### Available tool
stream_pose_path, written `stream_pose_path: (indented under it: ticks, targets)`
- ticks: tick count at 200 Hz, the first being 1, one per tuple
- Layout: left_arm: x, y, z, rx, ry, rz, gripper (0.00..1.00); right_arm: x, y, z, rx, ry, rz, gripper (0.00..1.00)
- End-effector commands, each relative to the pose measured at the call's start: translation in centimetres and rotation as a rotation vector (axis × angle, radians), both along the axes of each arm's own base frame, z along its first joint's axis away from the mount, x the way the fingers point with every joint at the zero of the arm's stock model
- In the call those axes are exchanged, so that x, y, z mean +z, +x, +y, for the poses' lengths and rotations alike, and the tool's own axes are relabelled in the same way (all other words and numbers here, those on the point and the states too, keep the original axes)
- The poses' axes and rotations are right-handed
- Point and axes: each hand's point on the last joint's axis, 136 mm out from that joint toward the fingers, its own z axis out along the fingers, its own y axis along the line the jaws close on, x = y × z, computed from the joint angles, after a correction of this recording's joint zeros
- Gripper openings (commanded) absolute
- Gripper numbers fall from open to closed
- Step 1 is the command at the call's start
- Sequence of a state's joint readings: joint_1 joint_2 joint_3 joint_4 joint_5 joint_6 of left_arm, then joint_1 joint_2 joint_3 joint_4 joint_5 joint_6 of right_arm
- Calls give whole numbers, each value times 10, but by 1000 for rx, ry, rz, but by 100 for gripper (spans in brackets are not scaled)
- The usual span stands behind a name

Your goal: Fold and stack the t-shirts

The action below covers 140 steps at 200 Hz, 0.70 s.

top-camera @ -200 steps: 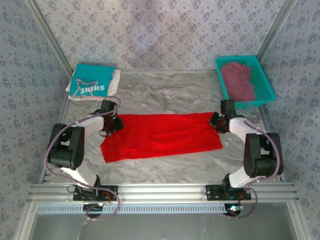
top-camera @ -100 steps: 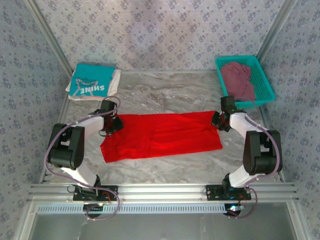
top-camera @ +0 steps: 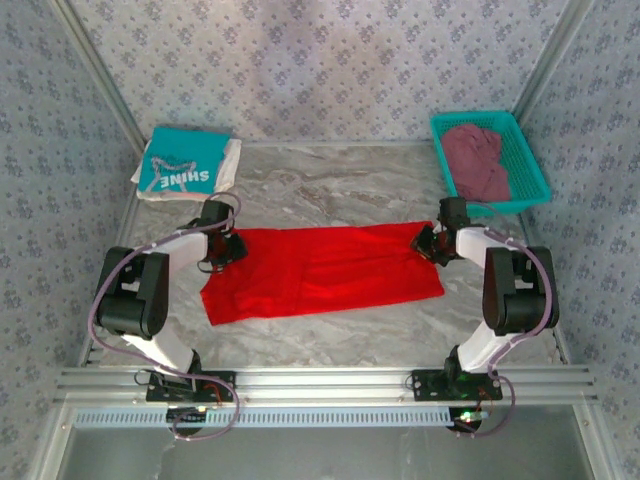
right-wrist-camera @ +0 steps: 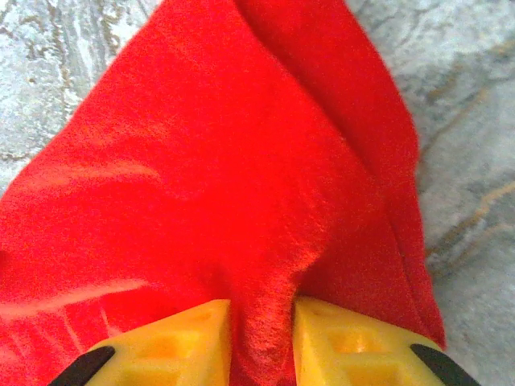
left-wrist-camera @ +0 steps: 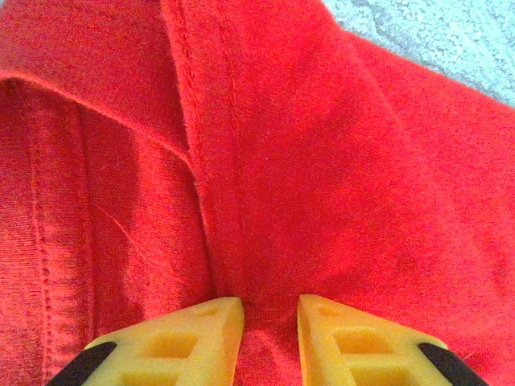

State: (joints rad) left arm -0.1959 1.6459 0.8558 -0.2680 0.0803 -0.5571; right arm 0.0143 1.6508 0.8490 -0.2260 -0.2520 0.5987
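1. finds the red t-shirt [top-camera: 320, 270] lying flat across the middle of the bench [top-camera: 330, 195], folded into a long band that runs left to right, with its near edge slanting down towards the left.
2. has the left pincer part open over the far left end of that band; from the left wrist, shows red cloth beneath the yellow fingertips [left-wrist-camera: 201, 330], jaws part open over it, and a stitched hem running away up the cloth.
3. has the right pincer part open at the far right corner; from the right wrist, shows a ridge of red cloth lying between the yellow fingertips [right-wrist-camera: 185, 334], jaws narrowly apart around it, with grey marbled bench on both sides.
4. has the teal t-shirt [top-camera: 180, 165], printed "shine" in white, folded at the far left corner of the bench, on top of the white t-shirt [top-camera: 230, 160], whose edge peeks out on the right.
5. has the maroon t-shirt [top-camera: 475, 160] crumpled inside a teal basket [top-camera: 535, 165] at the far right corner, well apart from the red one.
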Motion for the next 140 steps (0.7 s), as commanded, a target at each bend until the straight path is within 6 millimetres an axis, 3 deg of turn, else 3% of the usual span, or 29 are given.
stream_pose_path:
  ticks: [1,29,108,123,140]
  targets:
    - [-29,-27,10,0,34,129,27,-5,2,7,-1,30,3,24]
    - [-28,-28,11,-1,40,132,27,-5,-1,1,-17,-3,-1,11]
    - [-28,-28,12,0,46,131,27,25,-9,-30,-70,-98,-21,8]
    - [-29,-28,12,0,47,133,26,25,-12,-33,-66,-105,-14,1]
    - [-28,-27,12,-1,47,131,26,20,-15,-36,-67,-106,5,5]
